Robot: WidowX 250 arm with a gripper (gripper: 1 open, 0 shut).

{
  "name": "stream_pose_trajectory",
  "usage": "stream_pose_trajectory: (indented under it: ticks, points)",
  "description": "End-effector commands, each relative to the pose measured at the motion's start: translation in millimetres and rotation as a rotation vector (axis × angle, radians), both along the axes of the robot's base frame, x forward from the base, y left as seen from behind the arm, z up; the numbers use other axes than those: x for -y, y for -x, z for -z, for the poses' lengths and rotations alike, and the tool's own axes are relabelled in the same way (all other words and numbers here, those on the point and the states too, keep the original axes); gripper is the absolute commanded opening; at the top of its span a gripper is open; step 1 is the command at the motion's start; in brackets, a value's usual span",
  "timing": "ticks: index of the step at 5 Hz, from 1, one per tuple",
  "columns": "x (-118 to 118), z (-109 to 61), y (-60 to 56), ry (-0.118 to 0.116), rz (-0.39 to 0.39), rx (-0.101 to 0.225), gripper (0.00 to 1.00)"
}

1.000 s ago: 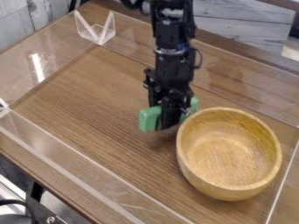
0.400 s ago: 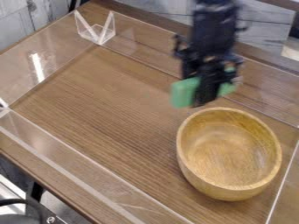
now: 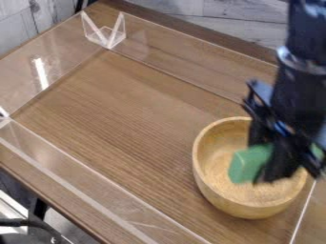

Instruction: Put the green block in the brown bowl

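Shows a black cable (image 3: pixel 29 227) nearest, at the lower left corner, curved and smooth, well apart from the jaws on their left side. Has the round wooden bowl (image 3: pixel 216 195) directly beneath the jaws, light brown, with a thick rounded rim, a shallow smooth inside and visible grain. Holds the green block (image 3: pixel 237 170) at the fingertips of the black gripper (image 3: pixel 262 168), jaws clamped on it; keeps it over the bowl's hollow, with solid bright green, flat faces partly hidden by dark fingers. Cannot tell whether it touches the wood below. Has blocky, jointed dark arm parts above and to the right of the jaws, covering the far and right parts of the rim. Shows the brown wood-grain tabletop (image 3: pixel 114 119) to the left of the jaws and beyond, crossed by pale lines. Has a small, clear, angular object (image 3: pixel 105 31) far beyond the jaws to the left, well apart, out of the way.
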State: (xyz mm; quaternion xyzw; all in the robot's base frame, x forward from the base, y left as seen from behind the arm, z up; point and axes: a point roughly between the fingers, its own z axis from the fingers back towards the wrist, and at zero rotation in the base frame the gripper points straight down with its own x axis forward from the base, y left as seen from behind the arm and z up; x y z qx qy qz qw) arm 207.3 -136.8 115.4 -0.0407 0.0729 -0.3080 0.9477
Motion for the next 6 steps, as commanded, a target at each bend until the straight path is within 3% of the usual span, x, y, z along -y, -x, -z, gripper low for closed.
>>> stream_pose_trajectory:
  ticks: [1, 2, 3, 5, 6]
  points:
    - [-35, -57.7, -18.1, 0.016, -0.146, 0.118, 0.00]
    - [-73, -91.5, -31.0, -0.001, -0.271, 0.176, 0.00]
    - [-108, -121.5, -26.4, -0.029, -0.370, 0.222, 0.00]
    - [-20, -90.8, 28.9, 0.004, -0.147, 0.223, 0.00]
    - [-19, -67.7, 31.3, -0.007, -0.149, 0.242, 0.00]
